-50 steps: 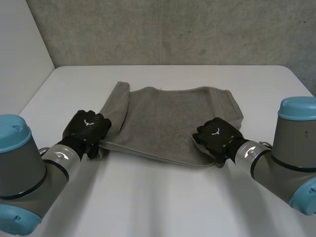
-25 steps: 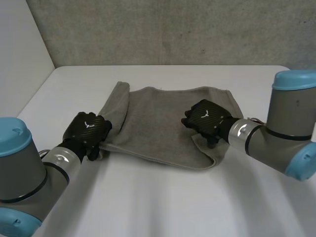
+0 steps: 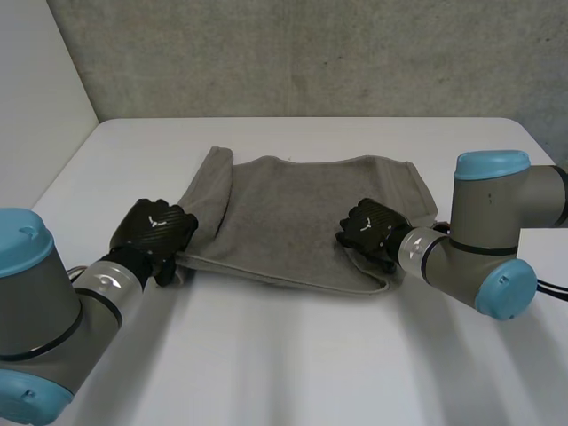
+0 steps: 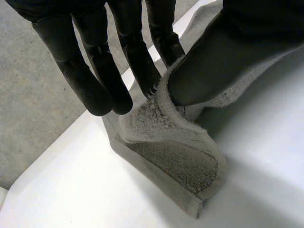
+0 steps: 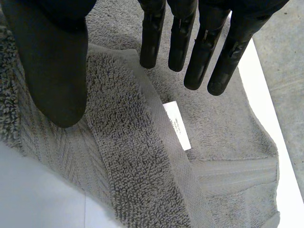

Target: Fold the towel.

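Right now I have the grey towel (image 3: 302,209) lying on the white worktop (image 3: 284,355), partly doubled over, with a folded band along the edge nearest my two hands. My left hand (image 3: 153,232) is at the near corner on its own side. In its wrist view the thumb (image 4: 228,57) presses a curl of terry against the fingers (image 4: 137,61), so I read that as a pinch on the corner. The hem sags from below the fingertips down to the worktop.

My right hand (image 3: 368,229) sits over the opposite near corner with its fingers straight and spread away from the thumb, holding nothing. A turned-over flap of towel lies in the gap between thumb and fingers, and a small white label (image 5: 176,126) lies just ahead of the fingertips.

As I judge it, the step in hand is getting the right hand onto its corner to match the left. I would lower it until the thumb can slide under the flap's edge, then close on every layer there, not only the top one. The left pinch looks shallow, so I would not tug sideways. Once both corners are held, I would raise them together at the same height, with the edge between the hands lightly taut, so the fold lands square.
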Available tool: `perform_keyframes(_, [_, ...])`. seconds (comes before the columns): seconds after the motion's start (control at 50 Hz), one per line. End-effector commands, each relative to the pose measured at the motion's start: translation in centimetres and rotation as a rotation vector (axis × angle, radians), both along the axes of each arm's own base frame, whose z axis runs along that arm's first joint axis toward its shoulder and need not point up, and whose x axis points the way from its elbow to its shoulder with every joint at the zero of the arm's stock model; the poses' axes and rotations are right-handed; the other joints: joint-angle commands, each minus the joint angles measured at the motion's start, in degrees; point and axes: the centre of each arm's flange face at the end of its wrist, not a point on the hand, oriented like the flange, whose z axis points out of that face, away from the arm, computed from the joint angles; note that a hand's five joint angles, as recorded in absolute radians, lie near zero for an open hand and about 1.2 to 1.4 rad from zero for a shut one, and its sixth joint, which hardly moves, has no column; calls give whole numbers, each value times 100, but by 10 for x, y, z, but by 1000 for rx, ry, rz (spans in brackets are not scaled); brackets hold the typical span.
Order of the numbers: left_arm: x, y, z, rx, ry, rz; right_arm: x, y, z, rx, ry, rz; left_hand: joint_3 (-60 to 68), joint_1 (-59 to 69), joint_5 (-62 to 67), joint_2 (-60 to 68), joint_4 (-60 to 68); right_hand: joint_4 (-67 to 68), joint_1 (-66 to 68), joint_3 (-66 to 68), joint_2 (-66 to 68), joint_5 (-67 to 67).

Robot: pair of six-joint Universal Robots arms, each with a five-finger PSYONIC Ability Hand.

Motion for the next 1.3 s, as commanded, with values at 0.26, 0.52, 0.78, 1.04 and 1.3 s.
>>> perform_keyframes(0.26, [0, -1, 0, -1, 0, 3, 0, 1, -6, 18, 1, -1, -888, -534, -1679, -716, -761, 1484, 1532, 1490, 1448, 1625])
perform_keyframes(0.52, [0, -1, 0, -1, 0, 3, -7, -6, -2, 28, -18, -82, -888, -534, -1679, -716, -761, 5035, 5083, 5042, 4999, 5176])
perform_keyframes(0.78, [1, 0, 0, 0, 0, 4, -42, 1, 12, 79, -26, -193, -888, -534, -1679, -716, -761, 5035, 5083, 5042, 4999, 5176])
perform_keyframes(1.04, [1, -2, -1, 1, -1, 3, -90, 2, 80, 58, -384, -386, -888, -534, -1679, -716, -761, 5035, 5083, 5042, 4999, 5176])
perform_keyframes(1.3, [-1, -1, -27, 80, -28, -3, -127, 1, 83, 89, -536, -536, -2800, -2445, -3591, -2627, -2672, 5035, 5083, 5042, 4999, 5176])
